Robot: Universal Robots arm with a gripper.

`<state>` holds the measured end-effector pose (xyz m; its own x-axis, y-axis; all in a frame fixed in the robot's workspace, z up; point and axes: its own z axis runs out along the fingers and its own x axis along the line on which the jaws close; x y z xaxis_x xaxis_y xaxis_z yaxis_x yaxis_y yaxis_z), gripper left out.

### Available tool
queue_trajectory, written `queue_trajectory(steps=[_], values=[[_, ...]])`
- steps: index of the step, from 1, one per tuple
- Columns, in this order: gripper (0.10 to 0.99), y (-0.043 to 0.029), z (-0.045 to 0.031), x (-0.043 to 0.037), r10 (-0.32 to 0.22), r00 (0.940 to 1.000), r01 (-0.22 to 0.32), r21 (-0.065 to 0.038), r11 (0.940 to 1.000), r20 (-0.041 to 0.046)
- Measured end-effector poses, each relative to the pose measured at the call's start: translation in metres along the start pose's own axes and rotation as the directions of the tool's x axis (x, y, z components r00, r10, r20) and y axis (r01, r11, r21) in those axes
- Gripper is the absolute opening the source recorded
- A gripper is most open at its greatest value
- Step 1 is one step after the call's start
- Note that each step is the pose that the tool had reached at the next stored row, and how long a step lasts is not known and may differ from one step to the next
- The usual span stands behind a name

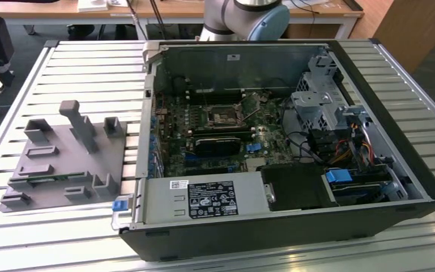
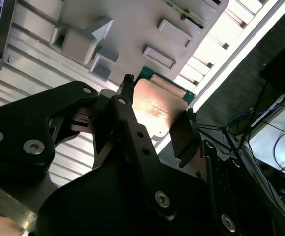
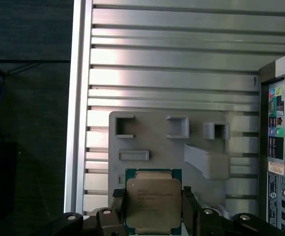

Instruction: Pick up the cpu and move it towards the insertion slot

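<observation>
Silvery metal, brushed and faintly warm where the light strikes it, caps the cpu (image 3: 154, 201), a flat square with a thin green rim. It is pinched by two opposite edges in the pincer (image 3: 154, 214), whose black fingers (image 3: 117, 209) press in from either side. That hold leaves the flat top and the underside untouched, which I judge suits a part that must go down level and square. In both wrist views the chip hangs in the air above the desk (image 3: 172, 59), over one margin of the grey holder plate (image 3: 157, 147) and apart from it, so the pick looks done and the carry is the step in hand. The plate is matt grey plastic with raised, boxy pockets and one slanted post, shaped to cradle loose parts; a thin green memory strip (image 1: 51, 179) lies in one pocket. It rests close to the desk's edge on the exterior view's left, just beside the open computer case (image 1: 278, 141), a black steel box laid on its side so the board faces up. The insertion slot (image 1: 223, 117), a square metal-framed socket, lies mid-board, well apart from the plate. The desk itself is ribbed aluminium, long flat slats with dark grooves.
</observation>
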<state>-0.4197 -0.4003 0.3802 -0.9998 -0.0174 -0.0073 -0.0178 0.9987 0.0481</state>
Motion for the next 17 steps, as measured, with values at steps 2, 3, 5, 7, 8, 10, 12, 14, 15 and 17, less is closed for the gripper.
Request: queue_trajectory(steps=[2, 3, 5, 7, 8, 10, 12, 14, 15, 17], values=[[0.541, -0.0001, 0.0, -0.0036, 0.001, 1.0, -0.001, 0.0, 1.0, 0.0], [0.541, -0.0001, 0.0, -0.0055, 0.001, 1.0, -0.001, 0.0, 1.0, 0.0001], [0.541, -0.0002, 0.0001, -0.009, 0.002, 1.0, -0.002, 0.0, 1.0, 0.0001], [0.541, -0.0002, 0.0001, -0.012, 0.002, 1.0, -0.002, 0.0, 1.0, 0.0001], [0.541, -0.0003, 0.0001, -0.0135, 0.002, 1.0, -0.002, 0.0, 1.0, 0.0002], [0.541, -0.0003, 0.0001, -0.0165, 0.002, 1.0, -0.002, 0.0, 1.0, 0.0001], [0.541, -0.0004, 0.0001, -0.0198, 0.003, 1.0, -0.003, 0.0, 1.0, 0.0001], [0.541, -0.0004, 0.0001, -0.0235, 0.003, 1.0, -0.003, 0.0, 1.0, 0.0002], [0.541, -0.0005, 0.0002, -0.0252, 0.003, 1.0, -0.003, 0.0, 1.0, 0.0002], [0.541, -0.0005, 0.0002, -0.0289, 0.003, 1.0, -0.003, 0.0, 1.0, 0.0002]])
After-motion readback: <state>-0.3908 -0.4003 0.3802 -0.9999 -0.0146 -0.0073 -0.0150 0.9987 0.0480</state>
